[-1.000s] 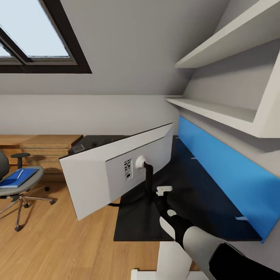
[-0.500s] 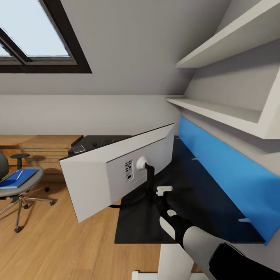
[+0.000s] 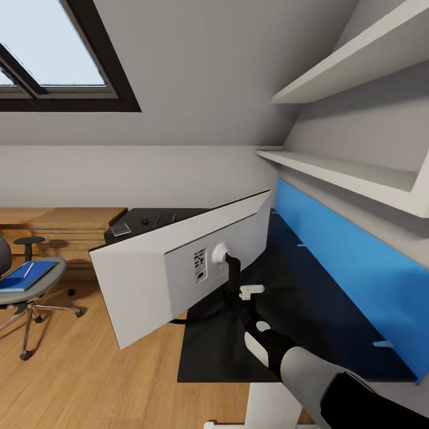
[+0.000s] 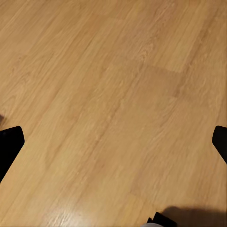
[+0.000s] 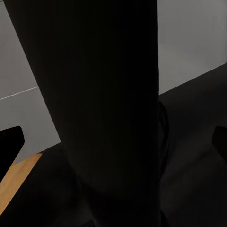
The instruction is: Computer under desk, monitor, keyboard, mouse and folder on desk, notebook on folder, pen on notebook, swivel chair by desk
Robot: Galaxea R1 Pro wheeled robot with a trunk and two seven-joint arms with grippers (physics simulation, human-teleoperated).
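The monitor [image 3: 149, 280] stands on the black desk [image 3: 310, 310] with its pale back toward me. My right gripper [image 3: 240, 300] is open at its black stand [image 5: 94, 118], which sits between the fingers. A white upright desk leg shows below the desk's near edge. On the desk's far end lie the keyboard [image 3: 164, 219], the mouse [image 3: 145, 221] and the glossy notebook [image 3: 121, 229]. The swivel chair [image 3: 44, 280] stands apart at the left, carrying the blue folder [image 3: 24, 277] with the white pen [image 3: 28, 269] on it. My left gripper [image 4: 113, 142] hangs open over bare floor.
A blue wall panel [image 3: 345, 256] runs along the desk's right side under white shelves [image 3: 333, 173]. A light-wood drawer chest [image 3: 71, 232] stands against the far wall behind the chair. Wood floor [image 3: 89, 369] spreads between the chair and the desk.
The whole view has shifted slightly as the camera moved. The monitor stand now sits a little further right relative to my right gripper. Nothing was taken hold of or let go.
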